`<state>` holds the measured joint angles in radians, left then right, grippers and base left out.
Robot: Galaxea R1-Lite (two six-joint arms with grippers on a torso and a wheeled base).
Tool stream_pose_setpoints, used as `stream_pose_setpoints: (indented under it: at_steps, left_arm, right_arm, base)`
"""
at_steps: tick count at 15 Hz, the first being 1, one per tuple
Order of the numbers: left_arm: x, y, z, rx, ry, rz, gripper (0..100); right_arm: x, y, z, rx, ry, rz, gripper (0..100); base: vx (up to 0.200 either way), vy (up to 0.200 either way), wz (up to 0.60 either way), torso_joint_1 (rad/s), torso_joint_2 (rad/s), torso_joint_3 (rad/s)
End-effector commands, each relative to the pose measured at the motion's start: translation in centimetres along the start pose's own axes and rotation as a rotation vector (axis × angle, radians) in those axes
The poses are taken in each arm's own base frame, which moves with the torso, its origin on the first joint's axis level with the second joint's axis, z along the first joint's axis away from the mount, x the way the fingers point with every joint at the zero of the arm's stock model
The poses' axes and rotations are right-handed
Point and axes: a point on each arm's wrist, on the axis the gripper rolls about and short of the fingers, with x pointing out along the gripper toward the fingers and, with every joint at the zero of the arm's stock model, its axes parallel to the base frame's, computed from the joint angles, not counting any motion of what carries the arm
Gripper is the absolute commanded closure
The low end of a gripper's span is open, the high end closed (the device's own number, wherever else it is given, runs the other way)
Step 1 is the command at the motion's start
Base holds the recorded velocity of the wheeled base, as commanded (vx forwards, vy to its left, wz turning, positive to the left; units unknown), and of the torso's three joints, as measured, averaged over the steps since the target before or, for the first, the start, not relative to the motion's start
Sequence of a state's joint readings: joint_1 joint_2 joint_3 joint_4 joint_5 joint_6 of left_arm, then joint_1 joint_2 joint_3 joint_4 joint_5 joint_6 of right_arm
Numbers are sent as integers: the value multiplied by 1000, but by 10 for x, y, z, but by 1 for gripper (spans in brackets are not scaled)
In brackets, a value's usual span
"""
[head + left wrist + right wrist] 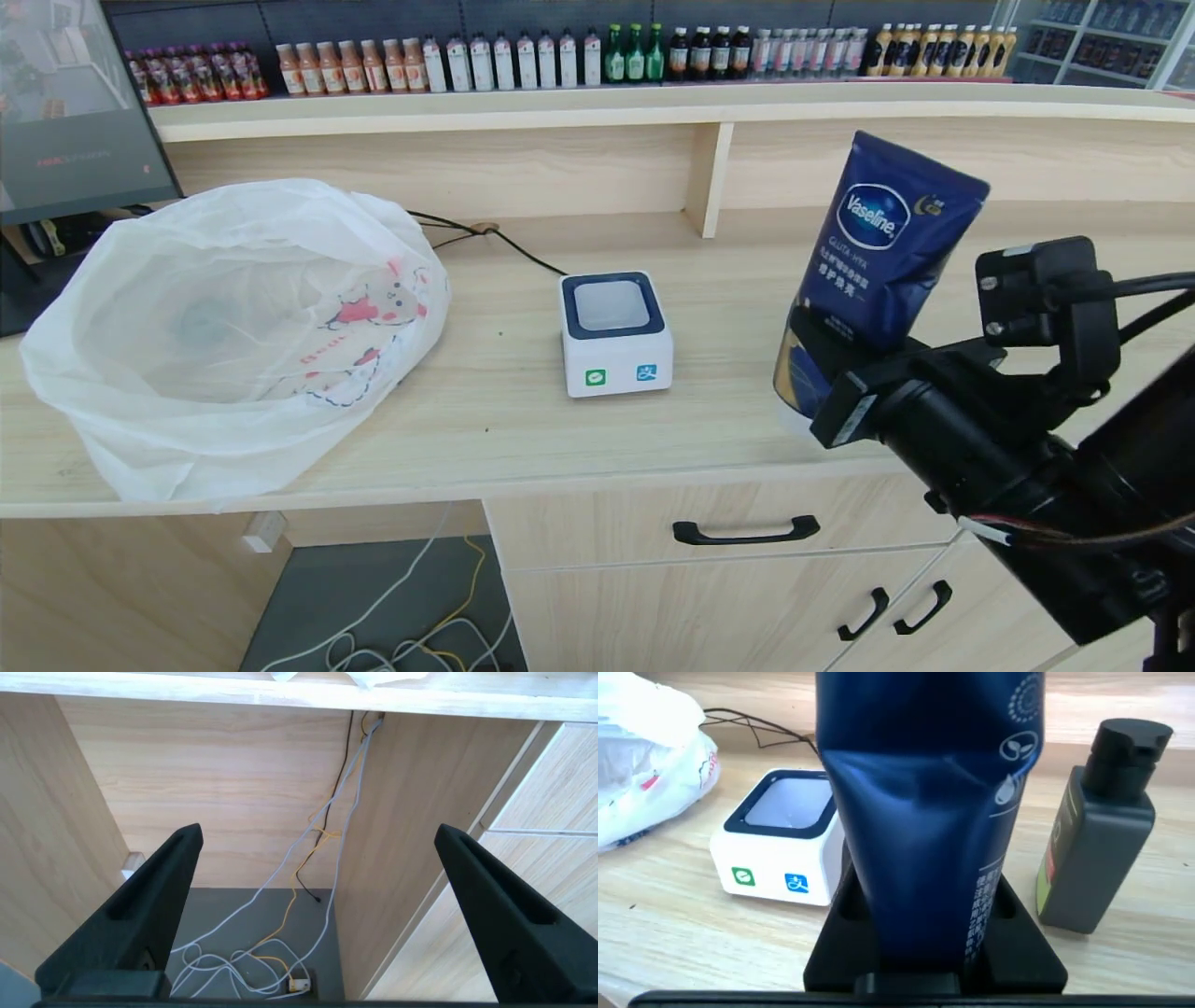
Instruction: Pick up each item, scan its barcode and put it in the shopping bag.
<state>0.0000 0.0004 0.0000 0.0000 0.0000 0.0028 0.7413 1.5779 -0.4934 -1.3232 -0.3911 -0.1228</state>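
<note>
My right gripper (826, 369) is shut on the lower part of a dark blue lotion tube (882, 252), which stands nearly upright over the counter, right of the scanner. The scanner (614, 331) is a small white box with a blue-rimmed window facing up. In the right wrist view the tube (924, 812) sits between the jaws of the right gripper (924, 910), with the scanner (780, 845) beyond it. A white plastic shopping bag (233, 327) lies open on the counter's left. My left gripper (318, 835) hangs open below the counter, holding nothing.
A dark grey flip-cap bottle (1092, 849) stands on the counter beside the tube. A black cable (485, 233) runs behind the scanner. Drawers with black handles (747, 532) sit under the counter. Loose cables (271, 952) lie on the floor below. A monitor (65, 103) stands at back left.
</note>
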Motion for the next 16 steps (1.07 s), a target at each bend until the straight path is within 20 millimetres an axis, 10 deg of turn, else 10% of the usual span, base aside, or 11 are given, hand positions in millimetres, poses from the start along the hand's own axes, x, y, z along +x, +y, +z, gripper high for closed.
stream_pose_setpoints:
  at_steps: [1,16]
  left_arm:
    - [0,0,0,0,0,0,0]
    - [0,0,0,0,0,0,0]
  right_arm:
    - [-17,-6,5,0,-11,43,100]
    - [-67,16,16,-152,-124,444,100]
  base:
    - [0,0,0,0,0,0]
    - [0,0,0,0,0,0]
